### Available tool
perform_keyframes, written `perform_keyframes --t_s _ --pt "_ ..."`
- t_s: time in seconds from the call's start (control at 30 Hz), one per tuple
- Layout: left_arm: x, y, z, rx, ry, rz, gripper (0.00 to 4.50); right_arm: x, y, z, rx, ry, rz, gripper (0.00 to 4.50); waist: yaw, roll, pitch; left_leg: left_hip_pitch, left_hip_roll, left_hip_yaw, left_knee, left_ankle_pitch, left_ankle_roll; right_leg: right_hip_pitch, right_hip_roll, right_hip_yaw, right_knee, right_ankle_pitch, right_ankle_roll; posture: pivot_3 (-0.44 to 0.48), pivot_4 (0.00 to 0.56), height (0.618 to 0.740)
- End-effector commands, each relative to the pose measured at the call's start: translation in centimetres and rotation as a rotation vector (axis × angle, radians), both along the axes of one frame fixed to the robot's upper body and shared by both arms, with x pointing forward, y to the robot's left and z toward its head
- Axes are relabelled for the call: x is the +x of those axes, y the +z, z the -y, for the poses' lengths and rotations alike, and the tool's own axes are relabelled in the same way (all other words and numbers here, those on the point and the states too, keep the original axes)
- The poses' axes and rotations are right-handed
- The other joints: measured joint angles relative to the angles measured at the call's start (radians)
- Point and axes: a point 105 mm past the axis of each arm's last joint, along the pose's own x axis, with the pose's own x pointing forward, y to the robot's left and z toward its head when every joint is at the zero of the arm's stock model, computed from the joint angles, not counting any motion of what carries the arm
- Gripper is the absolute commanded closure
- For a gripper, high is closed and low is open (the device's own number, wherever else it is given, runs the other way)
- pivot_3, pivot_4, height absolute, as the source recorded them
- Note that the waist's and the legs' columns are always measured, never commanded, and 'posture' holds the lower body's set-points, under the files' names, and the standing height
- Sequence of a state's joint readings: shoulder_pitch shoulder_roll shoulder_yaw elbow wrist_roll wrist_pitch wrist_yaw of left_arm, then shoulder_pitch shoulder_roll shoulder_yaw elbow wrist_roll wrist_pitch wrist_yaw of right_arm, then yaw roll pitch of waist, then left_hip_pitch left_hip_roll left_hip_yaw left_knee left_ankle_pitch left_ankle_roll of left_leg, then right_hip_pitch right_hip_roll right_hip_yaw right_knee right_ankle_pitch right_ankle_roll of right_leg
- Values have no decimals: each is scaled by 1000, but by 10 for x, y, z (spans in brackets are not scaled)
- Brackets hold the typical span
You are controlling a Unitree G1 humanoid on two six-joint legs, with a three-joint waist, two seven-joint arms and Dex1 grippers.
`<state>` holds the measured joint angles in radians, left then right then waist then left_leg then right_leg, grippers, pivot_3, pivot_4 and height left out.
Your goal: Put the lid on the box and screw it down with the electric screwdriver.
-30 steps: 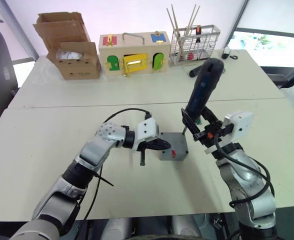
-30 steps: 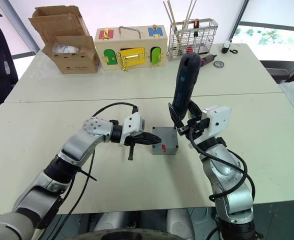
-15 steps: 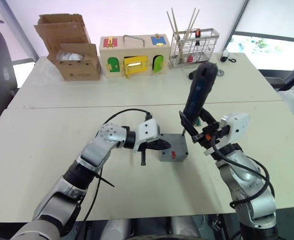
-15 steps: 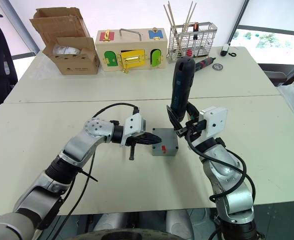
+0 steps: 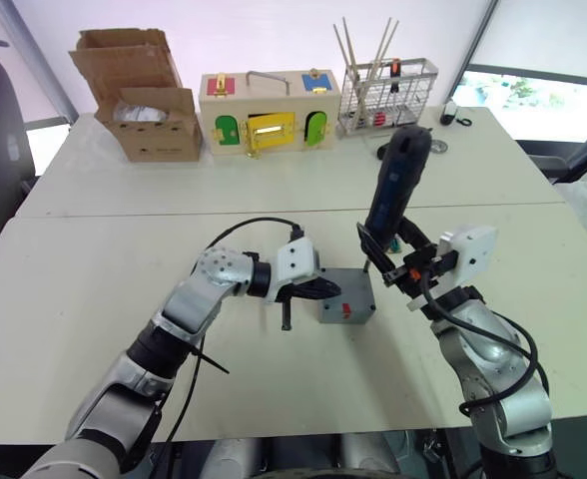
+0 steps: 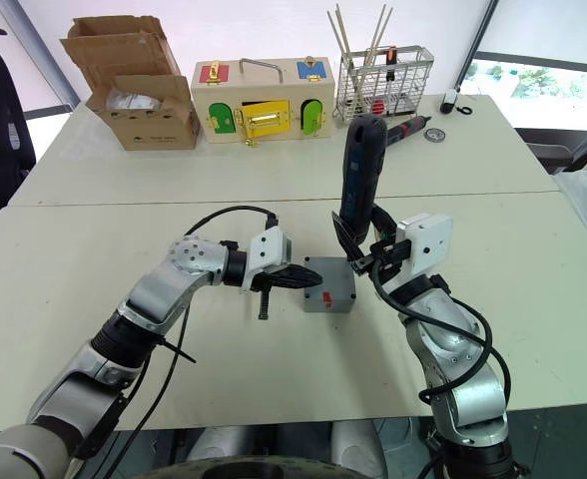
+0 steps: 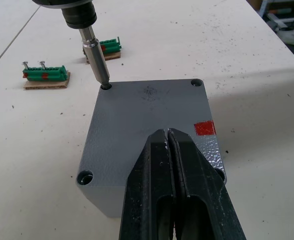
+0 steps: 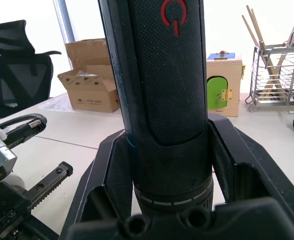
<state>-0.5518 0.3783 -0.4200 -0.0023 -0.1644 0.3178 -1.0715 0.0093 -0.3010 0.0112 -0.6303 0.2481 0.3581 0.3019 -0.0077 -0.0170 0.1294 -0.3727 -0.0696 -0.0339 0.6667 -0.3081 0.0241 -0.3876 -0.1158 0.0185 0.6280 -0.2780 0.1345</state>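
While the lid (image 7: 149,117) sits flush on the box (image 5: 346,297) at table centre, R gripper (image 6: 368,254) is clamped round the electric screwdriver (image 6: 359,172), held near upright. Bit (image 7: 96,58) is seated in the corner hole at approx 11 o'clock of the lid in L wrist view. L gripper (image 7: 169,165) has fingers pressed together, lying over the lid's left edge, prob. pinning it. Judgement: driver looks top-heavy, stiff, textured grip; best held low on the barrel. Box is rigid, painted metal, could skid or twist w/o hold-down.
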Motion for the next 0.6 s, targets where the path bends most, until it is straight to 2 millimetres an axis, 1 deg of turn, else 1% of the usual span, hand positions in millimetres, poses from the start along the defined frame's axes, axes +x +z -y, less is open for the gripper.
perform_keyframes --t_s 0.03,0.33,0.6 --pt "-2 -15 0 52 1 -30 4500 -1 -52 4 -45 -8 -210 2684 0 0 -1 0 0 0 0 0 0 0 0 0 0 0 0 0 150 737" --pt "-3 -16 -1 57 -3 -28 4500 -1 -58 4 -58 -10 -226 2684 1 -2 -2 0 0 0 0 0 0 0 -2 0 -1 0 0 0 150 737" --pt "-4 -16 0 56 -7 -27 4500 0 -56 6 -61 -17 -214 2684 2 -3 -4 0 0 0 -2 0 0 2 -2 0 -6 0 0 0 150 737"
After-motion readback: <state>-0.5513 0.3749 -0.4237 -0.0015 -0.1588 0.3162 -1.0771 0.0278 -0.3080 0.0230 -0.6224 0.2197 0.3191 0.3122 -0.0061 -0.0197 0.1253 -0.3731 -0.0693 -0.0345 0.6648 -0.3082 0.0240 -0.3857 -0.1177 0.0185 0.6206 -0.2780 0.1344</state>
